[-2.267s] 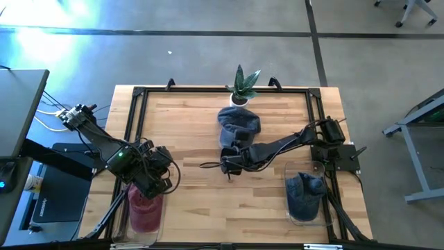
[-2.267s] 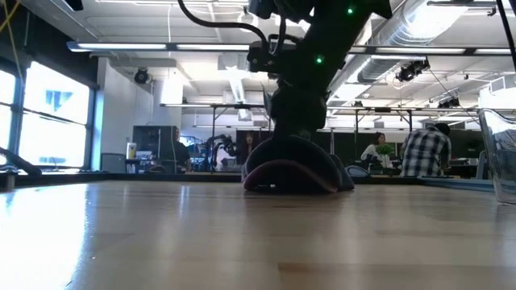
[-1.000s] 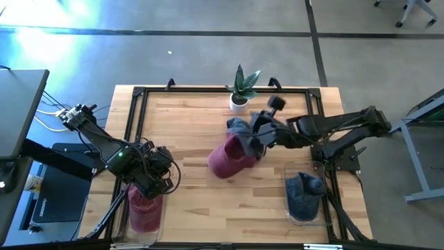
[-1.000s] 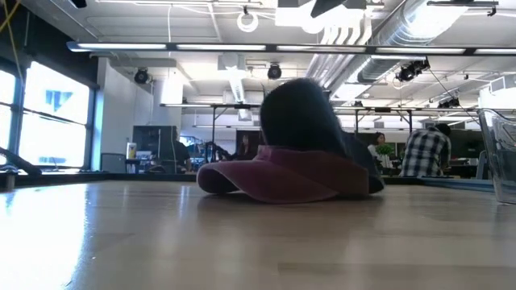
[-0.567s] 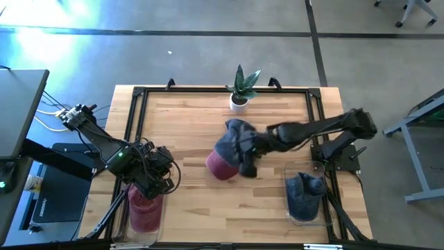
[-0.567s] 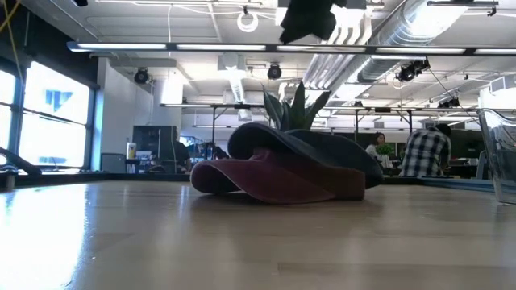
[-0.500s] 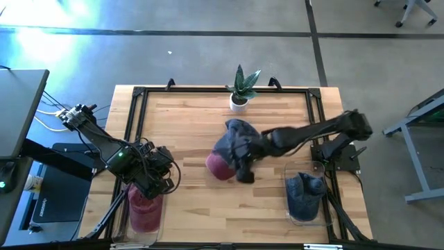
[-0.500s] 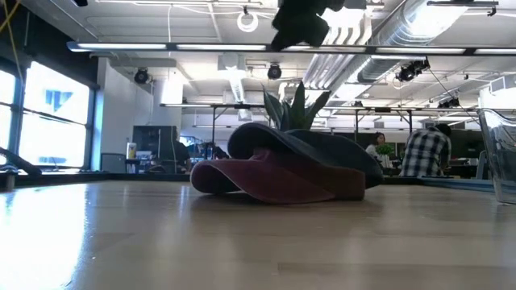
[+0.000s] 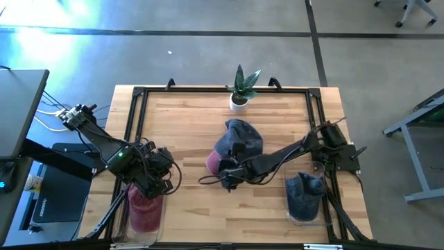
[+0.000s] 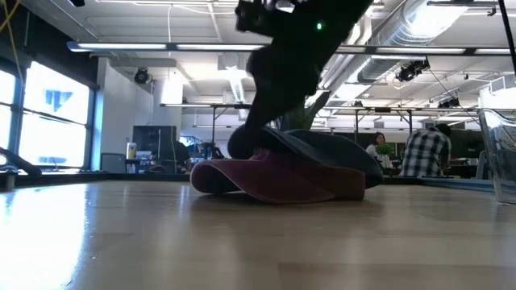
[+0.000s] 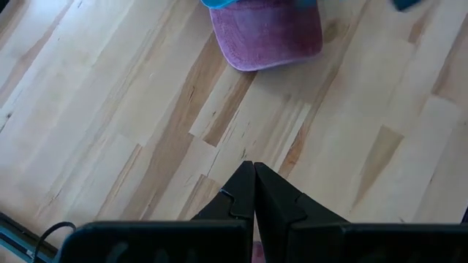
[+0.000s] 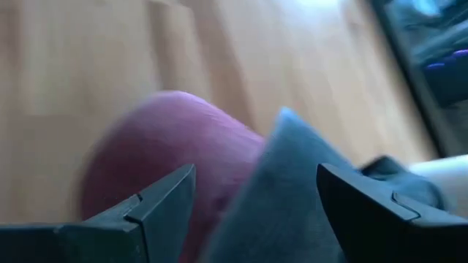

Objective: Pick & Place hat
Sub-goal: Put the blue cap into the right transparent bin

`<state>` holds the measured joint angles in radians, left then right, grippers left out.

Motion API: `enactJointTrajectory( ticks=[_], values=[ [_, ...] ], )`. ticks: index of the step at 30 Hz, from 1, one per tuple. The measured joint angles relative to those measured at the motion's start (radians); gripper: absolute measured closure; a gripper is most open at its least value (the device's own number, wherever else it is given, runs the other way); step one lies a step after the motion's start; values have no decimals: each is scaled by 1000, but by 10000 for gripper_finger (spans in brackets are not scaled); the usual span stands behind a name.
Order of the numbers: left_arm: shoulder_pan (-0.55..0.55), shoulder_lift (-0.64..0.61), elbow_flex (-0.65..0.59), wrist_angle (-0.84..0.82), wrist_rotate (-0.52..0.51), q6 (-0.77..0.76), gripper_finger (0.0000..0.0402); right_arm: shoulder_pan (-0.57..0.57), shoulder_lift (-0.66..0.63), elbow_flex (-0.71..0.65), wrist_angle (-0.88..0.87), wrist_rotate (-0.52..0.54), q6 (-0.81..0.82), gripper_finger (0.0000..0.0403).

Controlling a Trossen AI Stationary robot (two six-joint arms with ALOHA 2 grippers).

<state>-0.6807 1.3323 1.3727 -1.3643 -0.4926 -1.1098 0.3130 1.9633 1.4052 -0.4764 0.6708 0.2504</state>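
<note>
On wooden table point(image 9: 187, 118), maroon hat point(image 9: 214, 163) under grey hat point(image 9: 239, 137), right gripper point(image 12: 256, 191) spread, left gripper point(image 11: 254, 191) pressed together.

Four hats point(image 9: 238, 137) (two binned), two bins point(image 9: 305, 212), one plant point(image 9: 241, 87).

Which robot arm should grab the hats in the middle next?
The right. Its gripper hangs open right beside the dark red cap and the grey-blue cap lying on it. The left gripper waits shut over the left bin.
</note>
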Motion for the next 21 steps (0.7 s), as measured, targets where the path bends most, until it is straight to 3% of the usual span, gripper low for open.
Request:
enactJointTrajectory(
  ticks=[10,14,21],
  values=[
    [0,0,0,0,13,7,402,0,40,0,-54,203,-54,129],
    [0,0,0,3,14,6,402,0,40,0,-131,305,1,150],
    [0,0,0,20,14,2,402,-22,37,0,-340,370,234,203]
  ],
)
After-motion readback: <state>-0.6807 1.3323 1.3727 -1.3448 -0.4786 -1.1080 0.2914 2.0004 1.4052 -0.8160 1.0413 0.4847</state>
